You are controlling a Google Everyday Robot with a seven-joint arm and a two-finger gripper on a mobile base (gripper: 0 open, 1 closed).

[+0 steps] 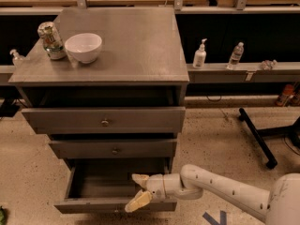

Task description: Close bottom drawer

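The end effector (136, 192) sits low at the grey cabinet's right front, its 2 fingers spread apart and holding nothing. Its lower finger overlaps the front panel of the bottom drawer (89, 205), which is pulled well out beneath the middle drawer (140, 149). The upper finger hangs over the drawer's open interior. On the worktop (136, 46) above sit a white bowl (83, 46) and a can (50, 40).
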